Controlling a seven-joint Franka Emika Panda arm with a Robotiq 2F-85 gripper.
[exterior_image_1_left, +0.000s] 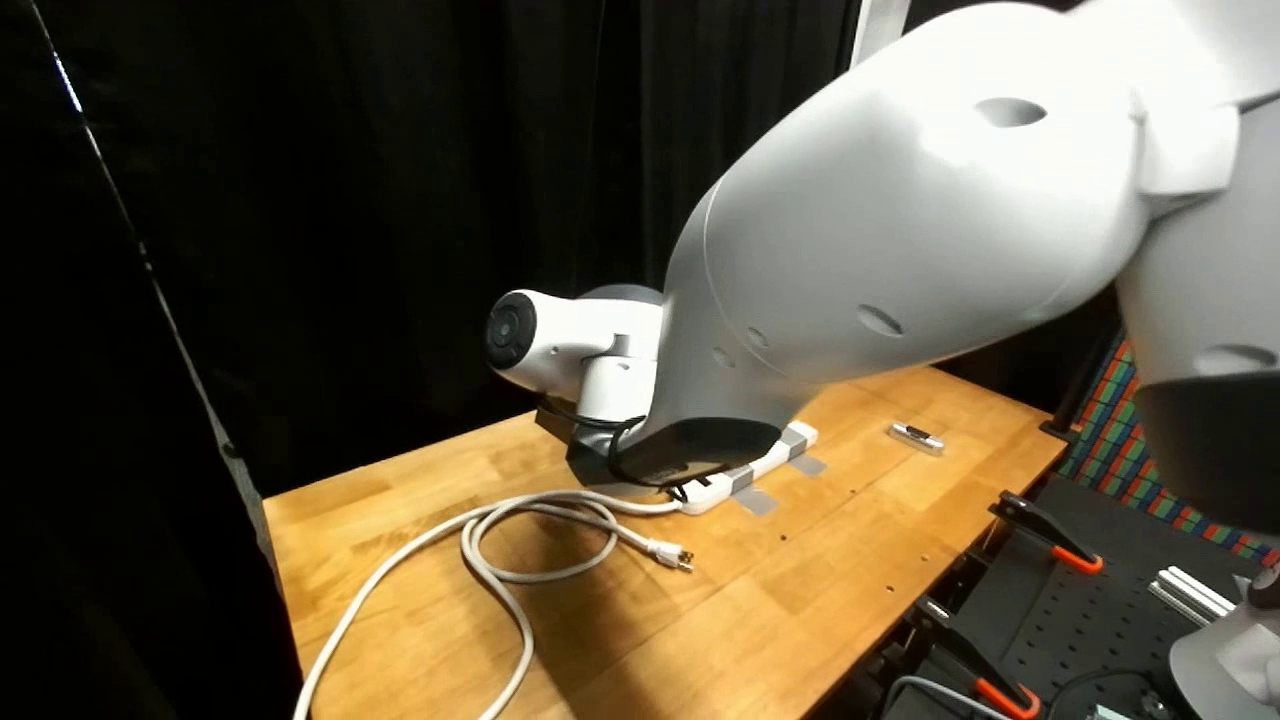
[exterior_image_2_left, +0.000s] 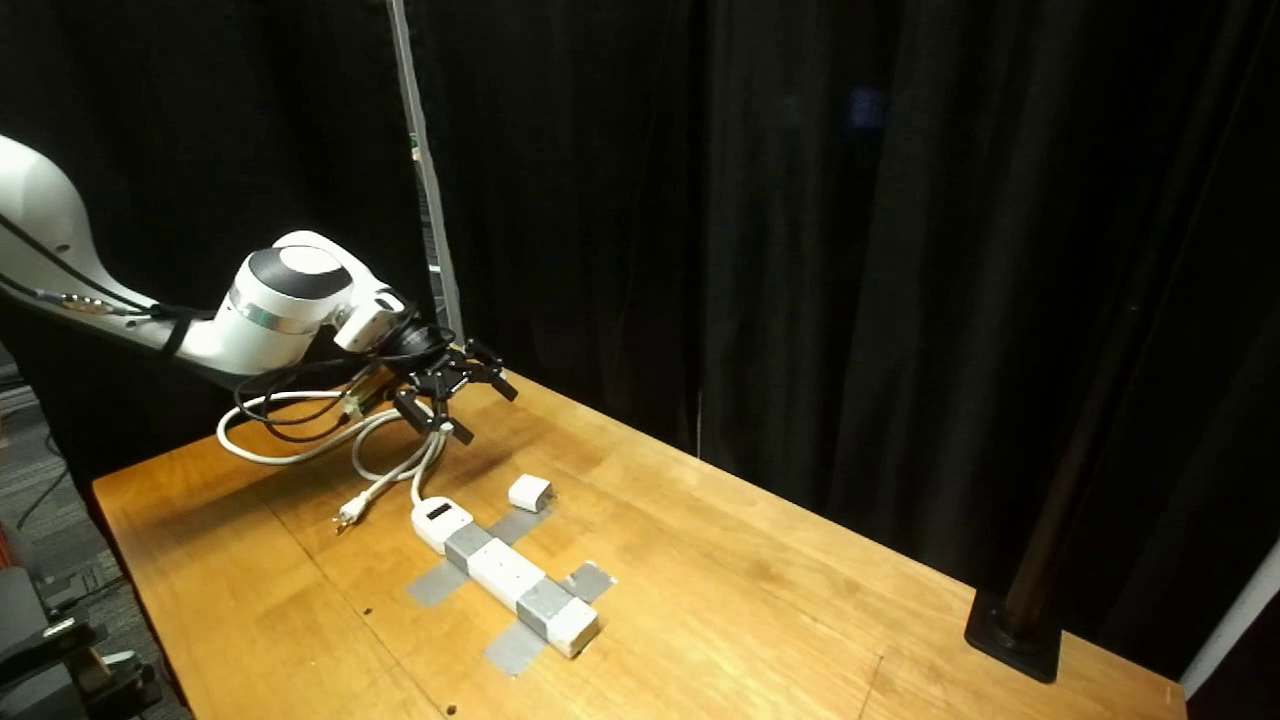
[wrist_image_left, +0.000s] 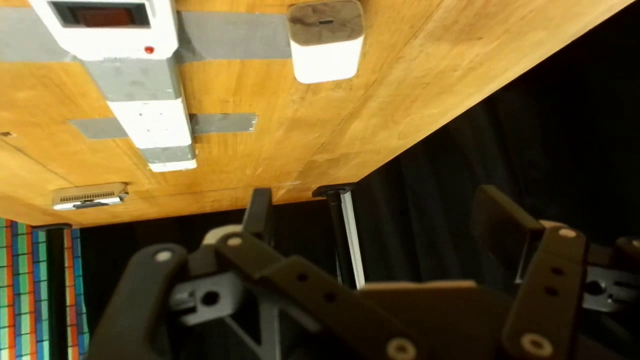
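The wide-spread black two-finger gripper (exterior_image_2_left: 484, 409) is hovering near a white boxy plastic charger (exterior_image_2_left: 529, 493), probably light, rigid, best gripped across its sides.

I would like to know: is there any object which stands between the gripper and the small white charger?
Nothing visible stands between the open gripper and the white charger. The taped-down power strip lies beside the white charger, off that direct path.
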